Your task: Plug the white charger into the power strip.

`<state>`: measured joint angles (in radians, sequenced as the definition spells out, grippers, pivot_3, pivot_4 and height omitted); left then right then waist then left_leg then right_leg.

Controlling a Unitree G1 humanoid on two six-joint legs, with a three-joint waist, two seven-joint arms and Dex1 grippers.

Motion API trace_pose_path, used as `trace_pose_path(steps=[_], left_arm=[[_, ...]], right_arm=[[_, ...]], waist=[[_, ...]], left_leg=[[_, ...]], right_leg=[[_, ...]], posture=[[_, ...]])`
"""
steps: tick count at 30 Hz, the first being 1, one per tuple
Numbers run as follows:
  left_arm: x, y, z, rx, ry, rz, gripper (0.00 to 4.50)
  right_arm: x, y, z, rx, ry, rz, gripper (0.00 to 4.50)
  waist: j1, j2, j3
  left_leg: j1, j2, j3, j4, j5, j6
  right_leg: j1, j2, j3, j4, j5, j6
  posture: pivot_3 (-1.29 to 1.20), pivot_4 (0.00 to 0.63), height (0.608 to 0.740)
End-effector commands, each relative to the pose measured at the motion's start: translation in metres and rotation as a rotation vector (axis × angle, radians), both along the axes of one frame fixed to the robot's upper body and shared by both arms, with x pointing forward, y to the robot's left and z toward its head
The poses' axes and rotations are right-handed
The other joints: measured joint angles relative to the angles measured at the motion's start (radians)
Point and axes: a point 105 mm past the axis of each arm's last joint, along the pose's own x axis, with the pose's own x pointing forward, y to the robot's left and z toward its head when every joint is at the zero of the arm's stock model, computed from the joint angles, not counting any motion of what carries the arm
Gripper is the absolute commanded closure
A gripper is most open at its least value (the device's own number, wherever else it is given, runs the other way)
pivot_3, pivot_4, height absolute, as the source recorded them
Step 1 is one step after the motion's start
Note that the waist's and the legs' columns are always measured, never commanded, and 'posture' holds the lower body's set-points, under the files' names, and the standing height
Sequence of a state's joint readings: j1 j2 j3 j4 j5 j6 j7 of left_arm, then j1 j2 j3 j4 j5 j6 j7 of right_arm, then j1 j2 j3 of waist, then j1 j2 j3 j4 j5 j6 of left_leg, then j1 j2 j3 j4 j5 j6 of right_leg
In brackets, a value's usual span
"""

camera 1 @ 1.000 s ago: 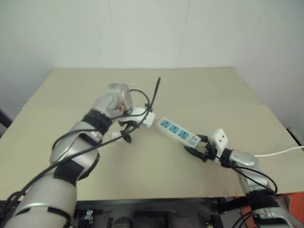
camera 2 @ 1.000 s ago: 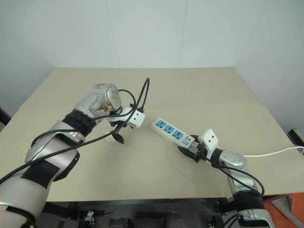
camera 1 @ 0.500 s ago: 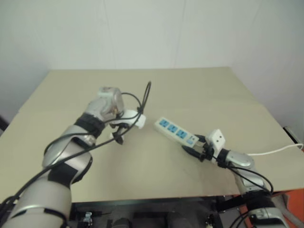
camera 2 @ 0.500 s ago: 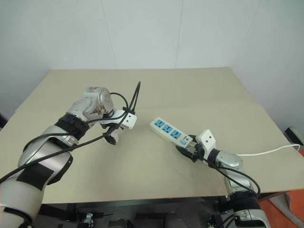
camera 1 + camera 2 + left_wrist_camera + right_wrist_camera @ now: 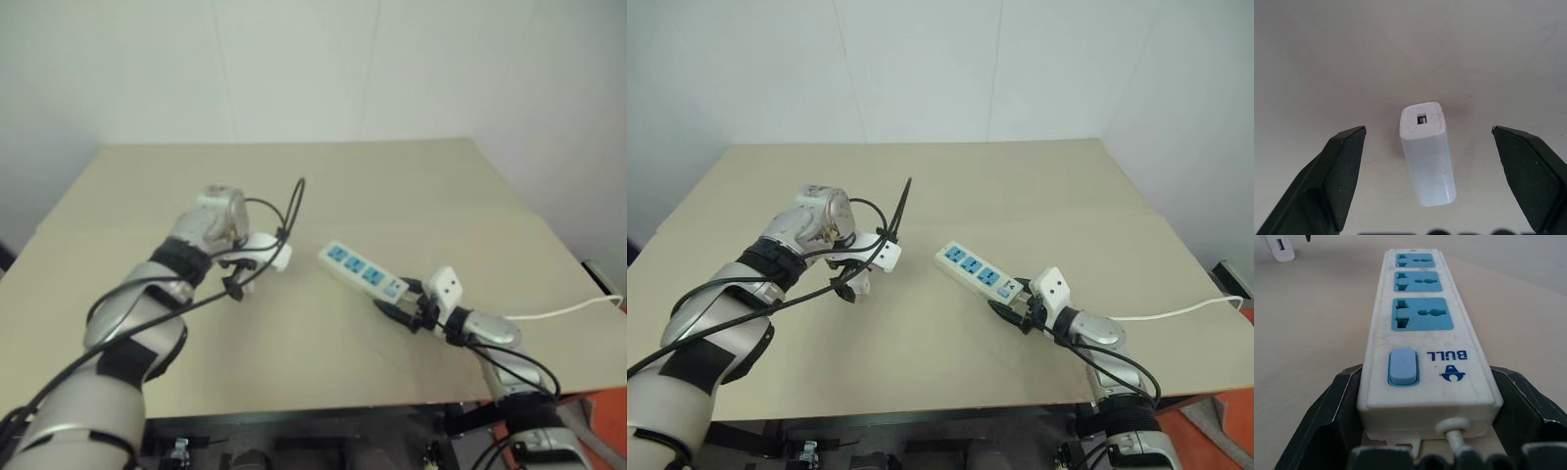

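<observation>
The white charger [image 5: 1426,152] rests on the tan table, its slotted end facing the left wrist camera. My left gripper [image 5: 1428,129] hangs over it, pointing down, open wide, with one black finger [image 5: 1342,166] on each side and not touching it. The same gripper [image 5: 848,285] is left of the power strip [image 5: 978,272], a white bar with three blue sockets lying slantwise at mid-table. My right gripper [image 5: 1014,311] is shut on the strip's switch end [image 5: 1403,366], a finger [image 5: 1339,401] against each side. The charger [image 5: 1282,247] also appears left of the strip's far end.
A thin white cable [image 5: 1176,311] runs from the strip's near end off the table's right edge. A stiff black cable loop [image 5: 901,201] sticks up from my left wrist. The table's front edge [image 5: 921,406] lies close below both arms.
My left gripper has moved left, away from the power strip, and sunk slightly. The right gripper and the strip have stayed put. The head camera has shifted a little.
</observation>
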<state>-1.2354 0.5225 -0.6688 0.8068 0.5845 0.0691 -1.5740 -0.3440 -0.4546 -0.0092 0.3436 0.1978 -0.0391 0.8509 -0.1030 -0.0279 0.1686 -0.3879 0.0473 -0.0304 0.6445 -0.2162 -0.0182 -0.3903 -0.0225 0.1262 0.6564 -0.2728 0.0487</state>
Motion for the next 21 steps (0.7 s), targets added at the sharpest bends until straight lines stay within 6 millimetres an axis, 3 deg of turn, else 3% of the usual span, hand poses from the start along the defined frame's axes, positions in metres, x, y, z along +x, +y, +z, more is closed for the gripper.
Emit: trace_pose_path(steps=[1, 6, 9, 10, 13, 20, 21], left_arm=[[0.0023, -0.0023, 0.0033, 0.002, -0.012, -0.014, 0.0], [0.0014, -0.0021, 0.0012, 0.032, 0.007, -0.034, 0.0], [0.0015, -0.0005, -0.0002, 0.04, 0.016, -0.034, 0.58], [0.0017, -0.0003, -0.0006, 0.041, 0.017, -0.035, 0.58], [0.0029, 0.0009, -0.003, 0.049, 0.019, -0.036, 1.27], [0.0066, 0.0009, -0.0056, 0.064, 0.007, -0.047, 3.47], [0.0071, 0.0003, -0.0056, 0.059, 0.004, -0.049, 3.49]], right_arm=[[-0.0052, 0.0084, -0.022, -0.031, 0.069, 0.018, 1.1], [-0.0057, 0.0084, -0.0225, -0.03, 0.069, 0.011, 1.1], [-0.0064, 0.008, -0.0235, -0.03, 0.07, 0.007, 1.1], [-0.0064, 0.0078, -0.0238, -0.03, 0.071, 0.005, 1.1], [-0.0067, 0.0074, -0.0242, -0.029, 0.07, 0.001, 1.1], [-0.005, 0.0089, -0.0224, -0.031, 0.066, 0.001, 1.1], [-0.0046, 0.009, -0.0222, -0.032, 0.065, 0.001, 1.1]], waist=[[0.0, 0.0, 0.0], [-0.002, 0.0, 0.0], [-0.003, 0.0, 0.0], [-0.003, 0.0, 0.0], [-0.004, -0.001, 0.0], [-0.004, -0.001, -0.001], [-0.004, -0.001, -0.001]], left_leg=[[0.0, 0.0, 0.0, 0.0, 0.0, 0.0], [0.0, 0.0, 0.0, 0.0, 0.0, 0.0], [0.0, 0.0, 0.0, 0.0, 0.0, 0.0], [0.0, 0.0, 0.0, 0.0, 0.0, 0.0], [0.0, 0.0, 0.0, 0.0, 0.0, 0.0], [0.0, 0.0, 0.0, 0.0, 0.0, 0.0], [0.0, 0.0, 0.0, 0.0, 0.0, 0.0]], right_leg=[[0.0, 0.0, 0.0, 0.0, 0.0, 0.0], [0.0, 0.0, 0.0, 0.0, 0.0, 0.0], [0.0, 0.0, 0.0, 0.0, 0.0, 0.0], [0.0, 0.0, 0.0, 0.0, 0.0, 0.0], [0.0, 0.0, 0.0, 0.0, 0.0, 0.0], [0.001, 0.0, 0.0, 0.0, 0.0, 0.0], [0.001, 0.0, 0.0, 0.0, 0.0, 0.0]], posture=[[0.0, 0.15, 0.74], [0.0, 0.15, 0.74], [0.0, 0.15, 0.74], [0.0, 0.15, 0.74], [0.0, 0.15, 0.74], [0.0, 0.15, 0.74], [0.0, 0.15, 0.74]])
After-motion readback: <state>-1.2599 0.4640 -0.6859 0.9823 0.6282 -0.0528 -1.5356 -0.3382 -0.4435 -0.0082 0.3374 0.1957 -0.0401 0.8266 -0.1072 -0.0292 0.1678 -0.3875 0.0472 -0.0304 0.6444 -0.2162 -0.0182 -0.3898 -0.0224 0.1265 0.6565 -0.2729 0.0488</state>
